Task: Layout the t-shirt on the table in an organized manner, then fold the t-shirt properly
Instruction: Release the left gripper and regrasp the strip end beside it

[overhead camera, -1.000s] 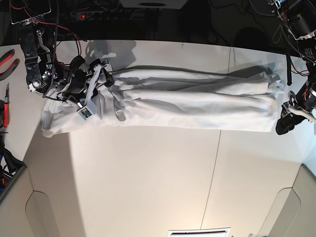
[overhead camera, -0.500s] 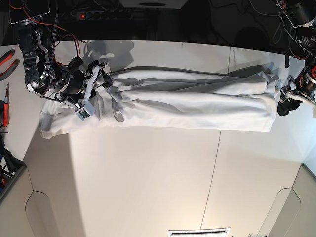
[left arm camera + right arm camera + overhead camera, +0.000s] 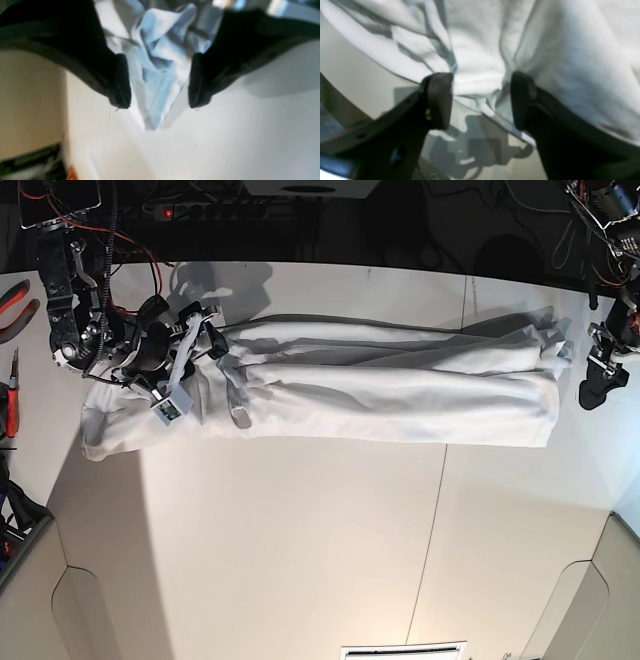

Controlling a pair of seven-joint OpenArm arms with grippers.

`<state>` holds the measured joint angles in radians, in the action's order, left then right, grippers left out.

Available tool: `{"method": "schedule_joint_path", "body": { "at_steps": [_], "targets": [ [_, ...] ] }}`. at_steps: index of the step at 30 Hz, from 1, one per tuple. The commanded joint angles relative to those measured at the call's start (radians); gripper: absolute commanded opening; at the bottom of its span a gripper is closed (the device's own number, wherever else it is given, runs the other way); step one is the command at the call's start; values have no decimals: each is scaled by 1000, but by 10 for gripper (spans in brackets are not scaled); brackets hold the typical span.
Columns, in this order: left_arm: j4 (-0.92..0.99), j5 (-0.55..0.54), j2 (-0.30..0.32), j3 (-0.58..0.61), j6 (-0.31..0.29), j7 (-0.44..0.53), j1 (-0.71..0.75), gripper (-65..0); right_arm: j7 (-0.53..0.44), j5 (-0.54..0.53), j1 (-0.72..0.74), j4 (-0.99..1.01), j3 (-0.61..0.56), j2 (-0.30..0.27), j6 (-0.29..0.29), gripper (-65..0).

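- Red-handled pliers (image 3: pixel 14 302): off the worktop, at 9 o'clock of the base view's upper area.
- Power strip (image 3: pixel 215 210): at 12 o'clock, beyond the far edge.
- Red-handled tool (image 3: pixel 11 395): at 9 o'clock.

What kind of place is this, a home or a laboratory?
Probably a robotics lab or workshop: red-handled pliers lie at the table edge, a power strip and loose cables run behind it.

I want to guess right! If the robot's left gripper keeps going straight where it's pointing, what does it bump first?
Probably the bunched end of the t-shirt, straight ahead between the left gripper's open jaws; depth is unclear.
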<state>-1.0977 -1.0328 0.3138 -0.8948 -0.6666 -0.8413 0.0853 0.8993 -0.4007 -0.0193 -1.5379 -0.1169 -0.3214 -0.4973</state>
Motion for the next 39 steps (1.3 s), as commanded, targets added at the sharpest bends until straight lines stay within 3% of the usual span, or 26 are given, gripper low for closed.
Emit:
{"method": "schedule_joint_path", "body": {
  "at_steps": [1,4,8,12,14,17,23,27,39],
  "targets": [
    [-13,-26,20,-3,-19,9,-11,-211,-9,-26,13,-14,8,-11,3,-290],
    [-13,-25,19,-3,-19,39,-10,-211,-9,-29,13,-14,8,-11,3,-290],
    [-13,-23,19,-3,-32,162,-14,-211,-9,-29,13,-14,8,-11,3,-290],
    [-14,36,18,-2,-32,121,-26,-211,-9,-27,12,-14,8,-11,3,-290],
    [-14,50,19,10,-32,55,-39,-210,-9,-27,12,-14,8,-11,3,-290],
    [-14,58,19,48,-32,10,-50,-180,-9,-29,12,-14,8,-10,3,-290],
    [-14,66,19,164,-32,34,-50,-179,-8,-29,10,-14,8,-11,3,-290],
    [-13,149,18,228,-32,91,-49,-179,-8,-29,7,-14,8,-11,3,-290],
    [13,223,-32,236,-32,104,-49,-179,-9,-29,7,-14,8,-9,3,-290]
  ]
}}
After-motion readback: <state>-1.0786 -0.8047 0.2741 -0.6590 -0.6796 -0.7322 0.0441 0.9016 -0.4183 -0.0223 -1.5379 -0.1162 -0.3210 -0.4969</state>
